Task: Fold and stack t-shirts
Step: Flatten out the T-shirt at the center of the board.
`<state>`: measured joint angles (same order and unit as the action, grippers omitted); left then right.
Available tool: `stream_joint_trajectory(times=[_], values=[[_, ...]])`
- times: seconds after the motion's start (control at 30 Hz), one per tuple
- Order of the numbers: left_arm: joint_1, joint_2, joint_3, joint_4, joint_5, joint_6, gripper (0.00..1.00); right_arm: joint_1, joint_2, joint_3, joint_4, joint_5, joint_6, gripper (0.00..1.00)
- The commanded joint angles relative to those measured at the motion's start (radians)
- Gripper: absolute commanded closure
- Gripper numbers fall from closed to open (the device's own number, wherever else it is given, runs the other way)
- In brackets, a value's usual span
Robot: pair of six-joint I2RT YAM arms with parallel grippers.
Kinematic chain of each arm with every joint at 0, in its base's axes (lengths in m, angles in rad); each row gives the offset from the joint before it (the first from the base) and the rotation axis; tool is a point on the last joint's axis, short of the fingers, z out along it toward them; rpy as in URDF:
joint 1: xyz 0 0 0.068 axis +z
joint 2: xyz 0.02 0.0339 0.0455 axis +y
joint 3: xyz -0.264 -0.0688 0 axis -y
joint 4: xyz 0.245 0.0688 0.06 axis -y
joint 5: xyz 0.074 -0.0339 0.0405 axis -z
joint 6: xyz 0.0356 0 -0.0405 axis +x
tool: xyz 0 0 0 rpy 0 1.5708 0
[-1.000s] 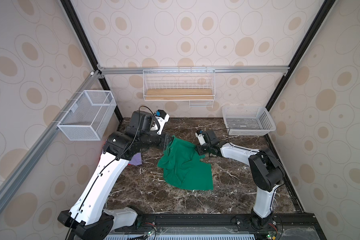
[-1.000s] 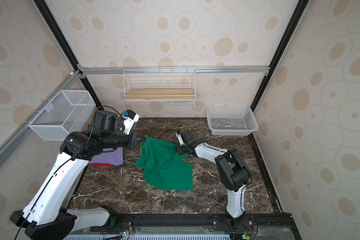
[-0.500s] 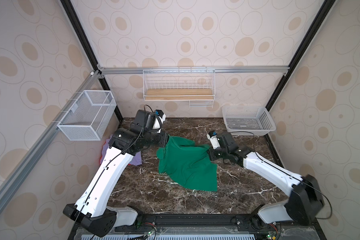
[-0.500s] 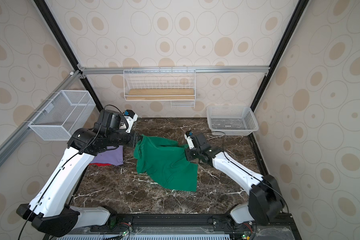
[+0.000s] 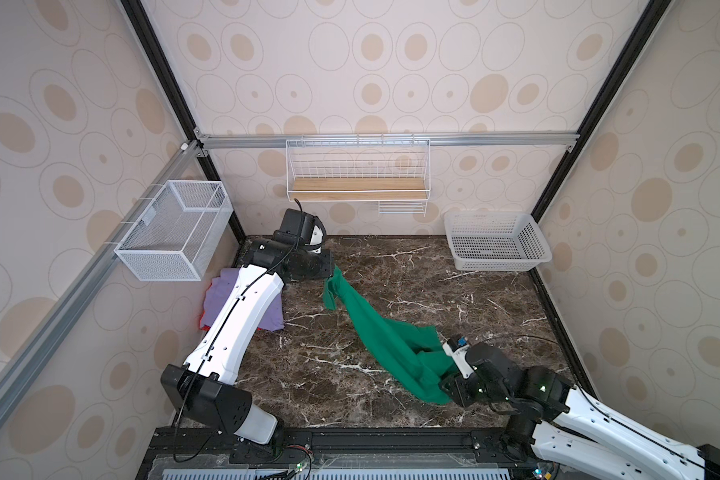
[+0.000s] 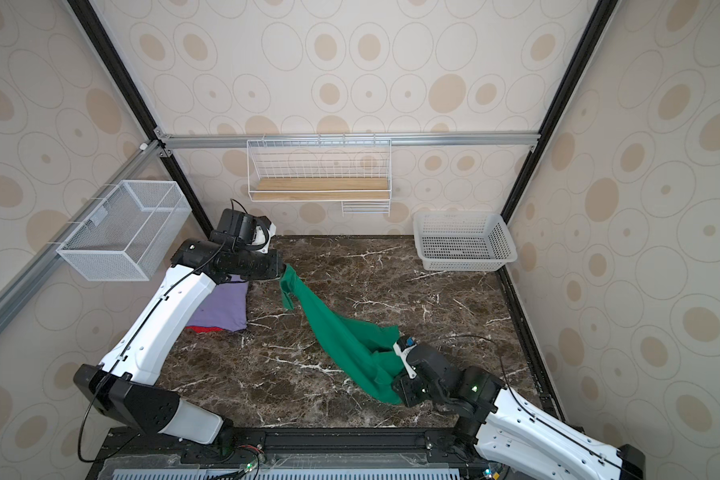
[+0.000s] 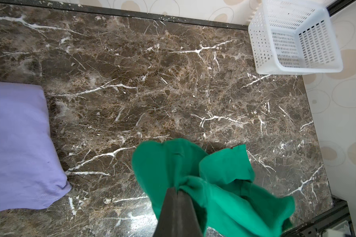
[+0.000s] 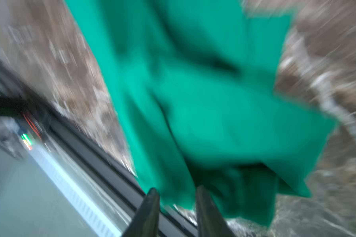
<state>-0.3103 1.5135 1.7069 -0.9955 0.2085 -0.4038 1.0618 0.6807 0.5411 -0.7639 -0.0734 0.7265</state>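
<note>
Left end effector (image 5: 332,272), in both top views, is clamped on one end of the solid emerald-green cloth t-shirt (image 5: 385,334). It holds that end above the dark marble worktop (image 5: 433,282), so the shirt spans as a stretched band to the right end effector (image 5: 445,384) near the front rail, likely to spread it for folding. A folded lavender-purple cloth t-shirt (image 6: 225,307) lies on a red cloth t-shirt (image 6: 202,329) beside the left arm, probably the stack.

Left wrist view: closed jaws pinch a bunched green corner.

Right wrist view, blurred: jaws stand apart with green hem between them, gripping it.
</note>
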Motion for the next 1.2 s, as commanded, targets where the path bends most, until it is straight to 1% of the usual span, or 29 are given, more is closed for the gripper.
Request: stream_joint_trajectory(times=[0.0,0.03,0.07,0.13,0.17,0.2,0.23,0.27,0.3,0.33,0.37,0.4,0.43,0.47,0.53,0.57,0.6,0.67,0.73,0.8,0.87,0.93,1.0,1.17], values=[[0.014,-0.005,0.076,0.051,0.038,-0.007,1.00,0.082,-0.025,0.043,0.050,-0.030,0.045,0.47],[0.014,-0.003,0.081,0.044,0.044,-0.002,1.00,0.086,-0.024,0.067,0.067,-0.028,0.015,0.43],[0.014,-0.003,0.083,0.036,0.048,0.001,1.00,0.085,-0.024,0.093,0.077,-0.020,-0.012,0.38],[0.014,-0.014,0.075,0.022,0.050,0.012,1.00,0.086,-0.019,0.161,0.076,0.052,-0.083,0.29],[0.014,-0.024,0.062,0.021,0.061,0.018,1.00,0.085,-0.018,0.192,0.083,0.122,-0.122,0.25],[0.014,-0.036,0.044,0.023,0.077,0.025,1.00,0.086,-0.012,0.221,0.090,0.234,-0.161,0.19],[0.014,-0.050,0.034,0.022,0.088,0.030,1.00,0.085,-0.004,0.235,0.097,0.321,-0.184,0.16],[0.015,-0.062,0.019,0.020,0.096,0.035,1.00,0.083,0.016,0.245,0.113,0.456,-0.208,0.12],[0.014,-0.079,0.002,0.019,0.096,0.038,1.00,0.076,0.049,0.250,0.144,0.571,-0.234,0.10],[0.014,-0.094,-0.012,0.016,0.092,0.040,1.00,0.061,0.082,0.248,0.197,0.619,-0.276,0.10],[0.014,-0.110,-0.028,0.014,0.087,0.041,1.00,0.032,0.133,0.246,0.261,0.615,-0.322,0.10],[0.014,-0.124,-0.041,0.012,0.086,0.044,1.00,-0.004,0.190,0.247,0.319,0.582,-0.339,0.10],[0.014,-0.133,-0.048,0.009,0.087,0.045,1.00,-0.033,0.241,0.243,0.381,0.530,-0.348,0.11],[0.014,-0.140,-0.057,0.003,0.089,0.044,1.00,-0.068,0.305,0.238,0.446,0.452,-0.351,0.11],[0.014,-0.149,-0.068,-0.005,0.096,0.045,1.00,-0.102,0.435,0.244,0.536,0.351,-0.349,0.11],[0.014,-0.155,-0.079,-0.007,0.098,0.042,1.00,-0.113,0.507,0.262,0.556,0.338,-0.347,0.12],[0.015,-0.163,-0.091,-0.004,0.099,0.039,1.00,-0.123,0.585,0.286,0.566,0.353,-0.341,0.13],[0.014,-0.182,-0.118,0.006,0.097,0.031,1.00,-0.167,0.679,0.311,0.593,0.346,-0.324,0.12],[0.014,-0.200,-0.143,0.015,0.100,0.028,1.00,-0.261,0.741,0.324,0.613,0.292,-0.274,0.12],[0.014,-0.213,-0.159,0.015,0.101,0.029,1.00,-0.390,0.801,0.330,0.648,0.171,-0.224,0.15],[0.014,-0.218,-0.171,0.014,0.103,0.031,1.00,-0.462,0.850,0.349,0.668,0.135,-0.230,0.16],[0.014,-0.220,-0.177,0.010,0.100,0.035,1.00,-0.500,0.909,0.399,0.649,0.118,-0.260,0.16],[0.014,-0.219,-0.184,0.008,0.091,0.038,1.00,-0.528,0.962,0.448,0.633,0.075,-0.274,0.18],[0.014,-0.214,-0.191,0.009,0.083,0.040,1.00,-0.538,1.075,0.524,0.645,-0.036,-0.279,0.24]])
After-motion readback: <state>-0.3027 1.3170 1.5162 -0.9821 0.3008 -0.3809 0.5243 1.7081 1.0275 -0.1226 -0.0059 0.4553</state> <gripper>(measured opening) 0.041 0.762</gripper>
